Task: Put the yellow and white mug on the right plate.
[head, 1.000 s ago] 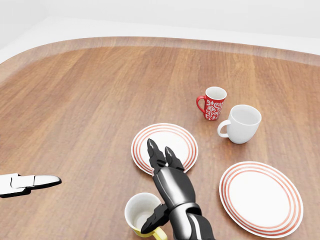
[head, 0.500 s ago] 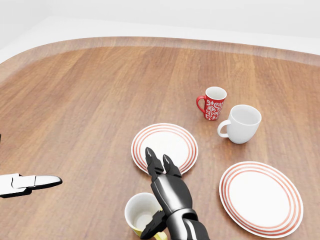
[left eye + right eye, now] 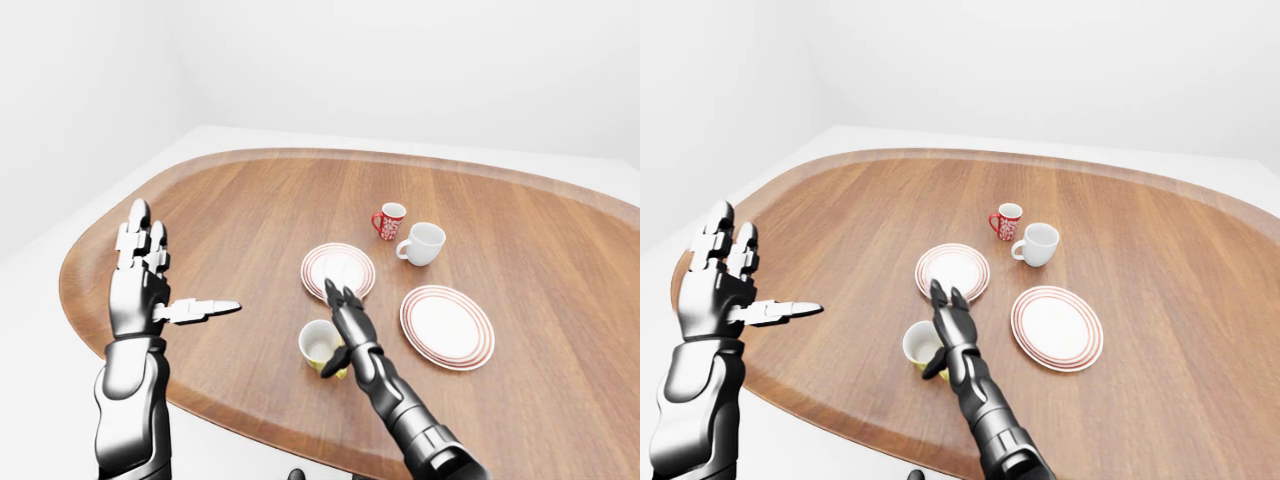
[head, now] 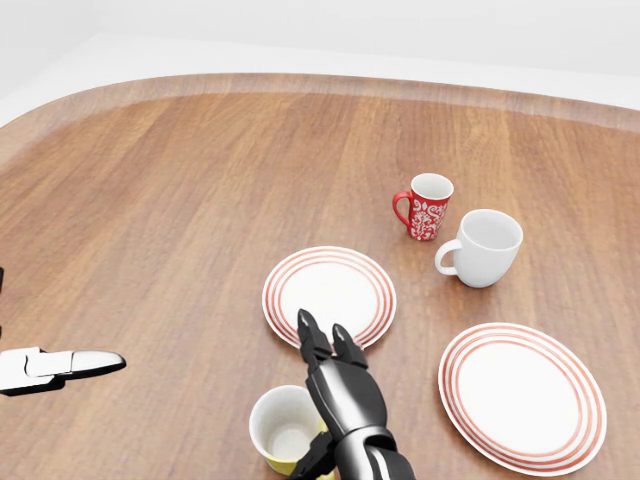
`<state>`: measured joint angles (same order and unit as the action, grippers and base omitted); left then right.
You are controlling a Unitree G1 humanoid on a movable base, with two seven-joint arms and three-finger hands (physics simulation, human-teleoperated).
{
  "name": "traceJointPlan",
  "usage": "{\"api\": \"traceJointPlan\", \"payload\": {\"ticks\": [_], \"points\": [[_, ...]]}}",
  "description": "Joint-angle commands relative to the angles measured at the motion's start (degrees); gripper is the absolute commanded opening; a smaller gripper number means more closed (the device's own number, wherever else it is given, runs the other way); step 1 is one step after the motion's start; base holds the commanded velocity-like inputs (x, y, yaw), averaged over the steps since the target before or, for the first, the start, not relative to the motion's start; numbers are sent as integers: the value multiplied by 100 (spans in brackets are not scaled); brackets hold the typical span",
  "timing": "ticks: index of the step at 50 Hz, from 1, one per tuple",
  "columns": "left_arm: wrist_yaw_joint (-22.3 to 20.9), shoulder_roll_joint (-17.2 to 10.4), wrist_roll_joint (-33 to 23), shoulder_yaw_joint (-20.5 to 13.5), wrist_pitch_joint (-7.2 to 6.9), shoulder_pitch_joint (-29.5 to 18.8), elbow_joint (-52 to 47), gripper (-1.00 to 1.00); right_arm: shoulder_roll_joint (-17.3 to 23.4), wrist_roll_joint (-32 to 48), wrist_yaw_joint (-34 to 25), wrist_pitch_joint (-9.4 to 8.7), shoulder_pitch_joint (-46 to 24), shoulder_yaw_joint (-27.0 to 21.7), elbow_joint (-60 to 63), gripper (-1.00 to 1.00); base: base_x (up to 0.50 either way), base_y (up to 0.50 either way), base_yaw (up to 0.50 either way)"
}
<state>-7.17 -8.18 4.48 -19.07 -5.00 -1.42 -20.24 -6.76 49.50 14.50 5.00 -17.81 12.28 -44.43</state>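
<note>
Mug: yellow outside, white inside, upright at the bottom centre of the head view, below the left plate and well apart from its target; no contents that I can make out.
Handle: yellow loop at the mug's lower right, mostly hidden under my right hand, so I cannot tell its exact angle.
Right hand: dark, lying along the mug's right side; two fingers point straight up the frame toward the left plate, thumb tucked by the rim. Fingers spread, not closed round anything.
Left hand: raised at the left of the left-eye view, fingers extended, one pointing right; released and empty, well apart from all the crockery.
Right plate: white with red rings, lower right of the head view, nothing on it; my destination.
Left plate: same pattern, centre, bare, just above my right fingertips.
Other items: red patterned cup and plain white mug, upper right, just beside each other.
Table: brown wood.
Handling, my judgement: rigid, probably light, glazed and slippery, liable to tip. I would pinch across the rim and wall, or hook the handle, and keep it upright.
</note>
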Motion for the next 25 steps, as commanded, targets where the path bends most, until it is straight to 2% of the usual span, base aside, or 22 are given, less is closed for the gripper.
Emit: {"api": "traceJointPlan", "payload": {"ticks": [1,25], "points": [[-5,8,-11,11,0,10,5,100,-3,-10,215,0,-199,-60,-542,100,0,0,0],[-15,41,-55,70,0,31,24,100,-23,25,159,0,-155,-41,-452,100,0,0,0]]}}
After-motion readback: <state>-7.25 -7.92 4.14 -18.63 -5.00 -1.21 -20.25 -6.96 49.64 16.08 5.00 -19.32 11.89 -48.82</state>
